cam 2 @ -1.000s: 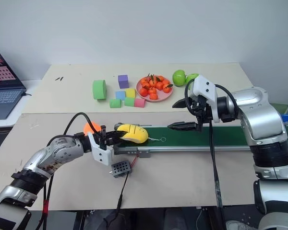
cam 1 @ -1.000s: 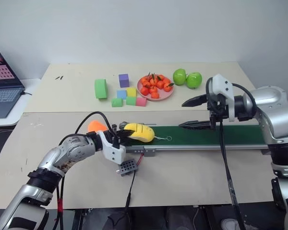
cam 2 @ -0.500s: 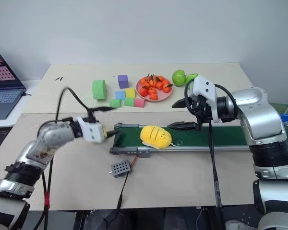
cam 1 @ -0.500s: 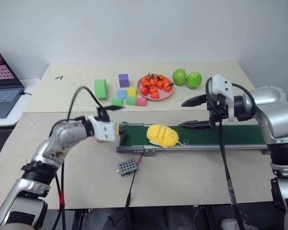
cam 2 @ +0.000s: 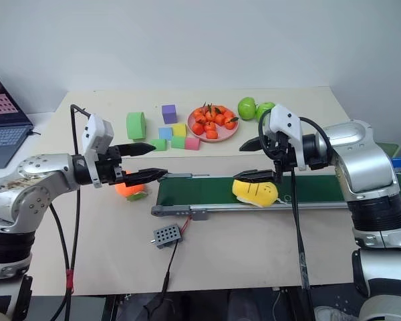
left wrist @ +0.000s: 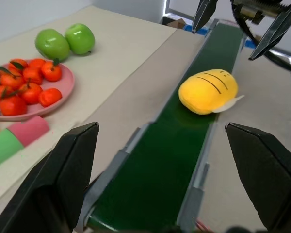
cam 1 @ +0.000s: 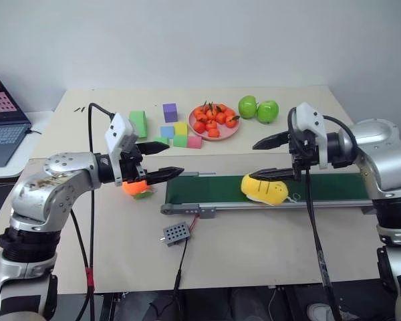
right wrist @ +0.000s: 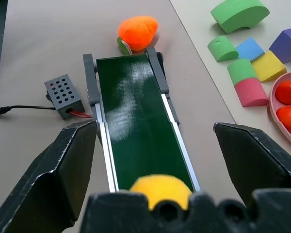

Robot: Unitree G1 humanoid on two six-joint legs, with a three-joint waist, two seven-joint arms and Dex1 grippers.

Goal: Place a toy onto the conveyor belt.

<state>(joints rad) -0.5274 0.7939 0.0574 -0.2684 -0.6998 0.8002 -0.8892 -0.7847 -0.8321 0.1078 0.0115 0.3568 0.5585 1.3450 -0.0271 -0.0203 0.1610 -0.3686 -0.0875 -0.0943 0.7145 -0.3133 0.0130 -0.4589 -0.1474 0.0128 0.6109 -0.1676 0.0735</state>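
The yellow toy (cam 1: 264,189) lies on the dark-green conveyor belt (cam 1: 207,189), near the belt's middle. My left gripper (cam 1: 174,158) hangs open above the table just off the belt's left end, pointing along the belt, with nothing between its fingers (left wrist: 63,179). Over the belt my right gripper (cam 1: 252,161) stands open, its lower finger right above the toy (right wrist: 160,185); whether it touches I cannot tell. In the left wrist view the toy (left wrist: 208,91) rests well ahead of that gripper.
An orange fruit toy (cam 1: 135,187) lies on the table at the belt's left end, below my left gripper. A small grey box (cam 1: 176,233) sits in front of the belt. Behind are foam blocks (cam 1: 174,130), a pink plate (cam 1: 214,132) of small fruits, two green apples (cam 1: 257,109) and a laptop (cam 1: 3,114).
My left gripper opened, let go of the toy, rose and rolled. The toy travelled right along the belt to under my right gripper, which kept still.
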